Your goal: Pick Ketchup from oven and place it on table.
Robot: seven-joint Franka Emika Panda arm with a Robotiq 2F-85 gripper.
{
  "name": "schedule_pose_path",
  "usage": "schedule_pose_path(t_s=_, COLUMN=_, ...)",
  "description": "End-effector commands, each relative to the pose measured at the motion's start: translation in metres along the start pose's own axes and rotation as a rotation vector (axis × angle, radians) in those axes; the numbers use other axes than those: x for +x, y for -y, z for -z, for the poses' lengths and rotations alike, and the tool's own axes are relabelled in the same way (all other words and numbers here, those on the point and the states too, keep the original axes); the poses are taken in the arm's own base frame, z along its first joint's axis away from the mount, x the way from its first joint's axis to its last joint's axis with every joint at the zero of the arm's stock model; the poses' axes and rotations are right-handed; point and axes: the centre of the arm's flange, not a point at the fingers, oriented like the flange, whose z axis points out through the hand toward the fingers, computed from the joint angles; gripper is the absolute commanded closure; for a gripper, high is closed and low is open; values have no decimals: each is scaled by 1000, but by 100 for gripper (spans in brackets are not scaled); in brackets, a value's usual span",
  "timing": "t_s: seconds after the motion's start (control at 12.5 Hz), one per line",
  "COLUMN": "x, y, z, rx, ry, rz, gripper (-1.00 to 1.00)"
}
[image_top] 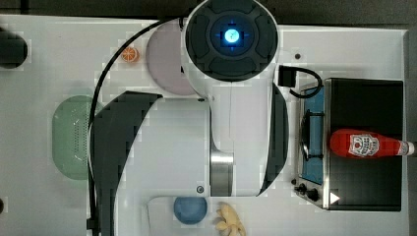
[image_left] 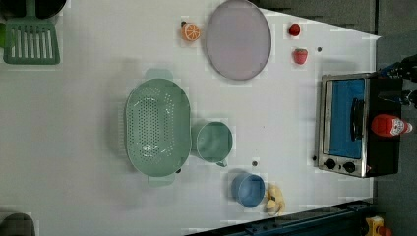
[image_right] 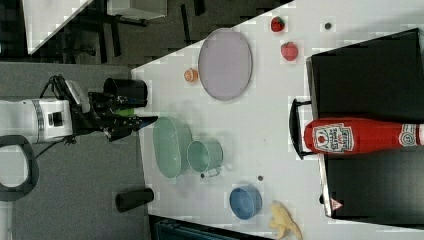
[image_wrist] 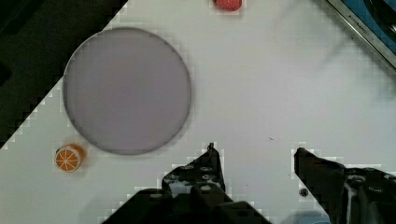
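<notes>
Closest, I see my gripper open and empty above the table, near a grey plate and orange slice. Farther off, a strawberry lies before the oven. Ketchup lies on its side on the oven's black top: red, white label, white cap.

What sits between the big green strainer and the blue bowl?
In the left view, a green cup stands between the green strainer and the blue bowl, right beside the strainer; bare white table surrounds them.
</notes>
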Motion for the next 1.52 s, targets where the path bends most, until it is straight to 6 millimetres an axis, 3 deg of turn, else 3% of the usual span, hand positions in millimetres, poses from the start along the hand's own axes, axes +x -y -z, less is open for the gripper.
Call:
schedule_pose_path(t_s=0.08, x=-42, y=-118, z=62, rx=-17, ry=13, rz=58, gripper=-85)
schedule_pose_path(t_s=0.16, x=-33, y=-123, z=58, rx=-21, ry=19, rz=40, gripper=-100)
schedule_pose_path(t_s=0.48, x=19, y=-156, z=41, rx=12, ry=9, rz=-74, gripper=-100)
schedule_pose_path(t_s=0.88, x=103, y=-228, z=4, rx=52, ry=-36, rz=-273, gripper=-100)
schedule_pose_path(t_s=0.96, x=132, y=-257, z=-14, rx=53, ry=-60, rz=-348, gripper=-100)
schedule_pose_path(t_s=1.12, x=166, y=-290, z=-35, rx=46, ry=-115, rz=-432, gripper=-100)
schedule_pose_path(t_s=1.36, x=198, y=-323, z=-87, rx=-13, ry=-103, rz=-537, gripper=-100)
schedule_pose_path(t_s=1.52, x=211, y=-327, z=-116, rx=18, ry=-62, rz=-625, gripper=-100)
